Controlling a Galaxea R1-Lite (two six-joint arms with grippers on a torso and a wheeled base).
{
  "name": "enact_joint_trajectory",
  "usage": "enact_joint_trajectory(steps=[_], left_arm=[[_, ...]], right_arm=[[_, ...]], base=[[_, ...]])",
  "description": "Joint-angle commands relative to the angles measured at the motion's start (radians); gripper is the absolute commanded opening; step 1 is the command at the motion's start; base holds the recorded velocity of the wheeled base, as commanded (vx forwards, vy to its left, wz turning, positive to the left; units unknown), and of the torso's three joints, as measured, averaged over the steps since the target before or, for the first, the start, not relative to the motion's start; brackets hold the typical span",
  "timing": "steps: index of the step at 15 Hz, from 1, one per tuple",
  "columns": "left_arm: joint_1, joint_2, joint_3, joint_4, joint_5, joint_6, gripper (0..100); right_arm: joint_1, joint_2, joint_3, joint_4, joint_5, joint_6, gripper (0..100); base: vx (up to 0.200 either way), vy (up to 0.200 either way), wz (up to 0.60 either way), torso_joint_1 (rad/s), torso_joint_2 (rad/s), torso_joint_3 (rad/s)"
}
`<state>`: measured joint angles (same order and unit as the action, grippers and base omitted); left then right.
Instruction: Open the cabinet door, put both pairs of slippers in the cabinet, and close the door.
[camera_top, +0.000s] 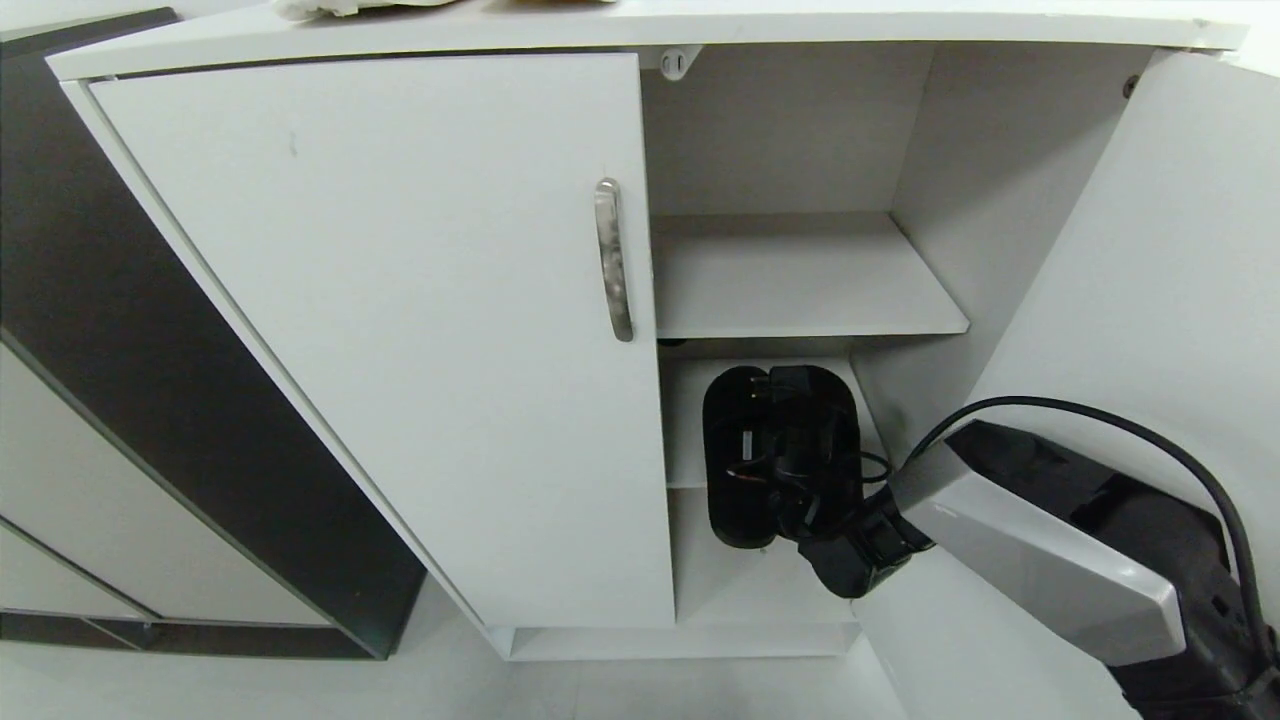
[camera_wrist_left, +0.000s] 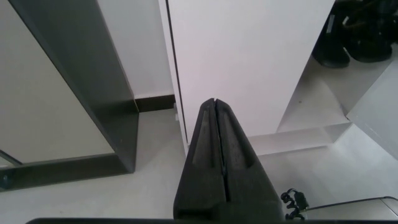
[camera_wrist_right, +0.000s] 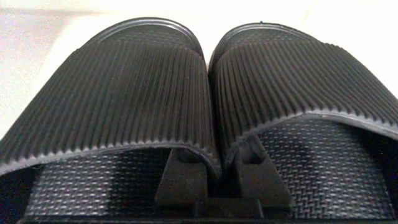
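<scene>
A pair of black ribbed slippers (camera_top: 738, 455) sits side by side inside the cabinet's lower compartment, below the bare upper shelf (camera_top: 800, 285). My right gripper (camera_top: 805, 470) reaches in through the open right side and is shut on the slippers (camera_wrist_right: 205, 99). Its fingers (camera_wrist_right: 180, 180) pinch the two inner strap edges together. Whether the soles rest on the compartment floor I cannot tell. The right door (camera_top: 1150, 300) is swung open; the left door (camera_top: 400, 300) with its metal handle (camera_top: 612, 260) is closed. My left gripper (camera_wrist_left: 215, 109) is shut and empty, low over the floor before the left door (camera_wrist_left: 249, 56).
A dark grey panel (camera_top: 130, 350) stands left of the cabinet. White cloth (camera_top: 330, 8) lies on the cabinet top. The light floor (camera_top: 250, 690) runs in front. The right arm's black cable (camera_top: 1150, 430) arcs near the open door.
</scene>
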<state>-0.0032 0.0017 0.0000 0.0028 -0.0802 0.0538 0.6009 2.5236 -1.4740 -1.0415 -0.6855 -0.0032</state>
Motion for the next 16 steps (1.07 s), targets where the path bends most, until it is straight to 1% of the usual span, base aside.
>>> enact_joint_trajectory(steps=[1, 5, 8, 16], left_arm=[[0.0, 0.001, 0.0, 0.0, 0.0, 0.0, 0], [0.0, 0.001, 0.0, 0.0, 0.0, 0.0, 0], [0.0, 0.001, 0.0, 0.0, -0.001, 0.0, 0], [0.0, 0.001, 0.0, 0.0, 0.0, 0.0, 0]], right_arm=[[-0.016, 0.024, -0.115, 0.077, 0.006, 0.026, 0], [-0.029, 0.11, -0.353, 0.227, 0.014, 0.034, 0], [-0.038, 0.159, -0.471, 0.288, 0.02, 0.035, 0], [-0.044, 0.169, -0.483, 0.319, 0.023, 0.034, 0]], base=[[0.0, 0.0, 0.0, 0.0, 0.0, 0.0], [0.0, 0.0, 0.0, 0.0, 0.0, 0.0], [0.0, 0.0, 0.0, 0.0, 0.0, 0.0], [0.0, 0.0, 0.0, 0.0, 0.0, 0.0]])
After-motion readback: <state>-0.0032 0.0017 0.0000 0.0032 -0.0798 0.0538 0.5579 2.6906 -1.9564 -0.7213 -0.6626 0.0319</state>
